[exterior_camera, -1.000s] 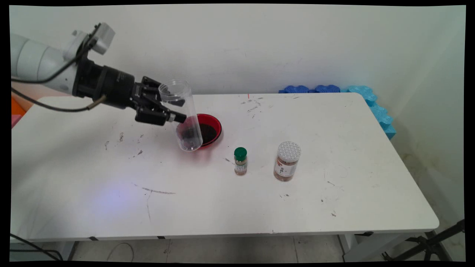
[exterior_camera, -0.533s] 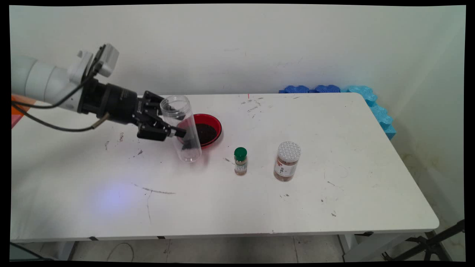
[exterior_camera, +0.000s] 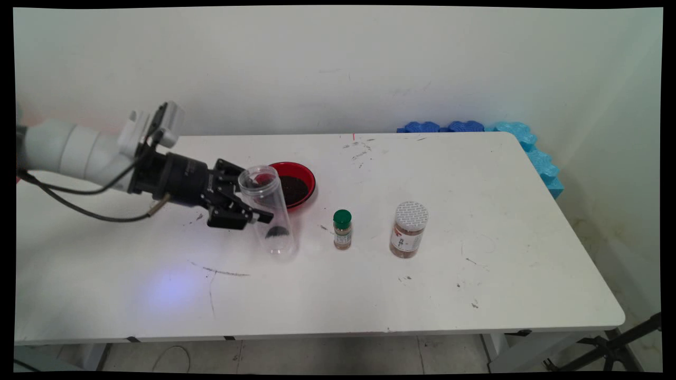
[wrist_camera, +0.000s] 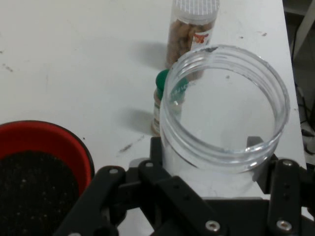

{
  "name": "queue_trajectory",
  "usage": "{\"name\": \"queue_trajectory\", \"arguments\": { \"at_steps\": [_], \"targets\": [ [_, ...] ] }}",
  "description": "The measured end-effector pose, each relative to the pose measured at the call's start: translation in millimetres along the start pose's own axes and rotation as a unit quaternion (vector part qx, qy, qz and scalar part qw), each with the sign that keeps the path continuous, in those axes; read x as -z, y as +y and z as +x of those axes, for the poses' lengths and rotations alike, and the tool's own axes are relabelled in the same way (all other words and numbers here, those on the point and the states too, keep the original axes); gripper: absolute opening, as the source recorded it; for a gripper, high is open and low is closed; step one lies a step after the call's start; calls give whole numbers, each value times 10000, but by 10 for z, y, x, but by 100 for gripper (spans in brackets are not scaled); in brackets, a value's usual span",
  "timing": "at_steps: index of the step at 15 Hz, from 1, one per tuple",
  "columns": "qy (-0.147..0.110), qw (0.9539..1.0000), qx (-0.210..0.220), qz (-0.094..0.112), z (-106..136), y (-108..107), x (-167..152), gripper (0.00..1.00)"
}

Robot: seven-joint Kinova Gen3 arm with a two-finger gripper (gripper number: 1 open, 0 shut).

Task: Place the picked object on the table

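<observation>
White wall stands behind a white table marked with scuffs and dark smears, and blue foam pieces lie along its far right corner against that wall. My pincer is clamped on a clear plastic jar, lidless, which I hold tilted with its open mouth up and toward the wall and its base down near the table; whether the base touches the surface I cannot tell. From the hand view the jar's rim is a wide clear ring just above my black linkage, and my fingers press its wall from either side. A small dark clump sits inside the jar near its lower end (seen only from the main view). Taking the jar as my landmark: just behind it, toward the wall, sits a red bowl holding dark granules, and the jar's mouth overlaps the bowl's near rim in the main view. To the jar's right stands a small spice bottle with a green cap, upright and apart from it. Farther right of that stands a larger spice jar with a white perforated lid, holding brownish contents, also upright.
</observation>
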Motion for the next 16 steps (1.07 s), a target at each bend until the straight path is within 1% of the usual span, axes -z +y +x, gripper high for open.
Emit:
{"name": "queue_trajectory", "arguments": {
  "at_steps": [8, 16],
  "targets": [
    [1, 10000, 87, -34, -185, 71, -280, 0],
    [13, 9999, 103, -39, -295, 104, -457, 0]
  ]
}}
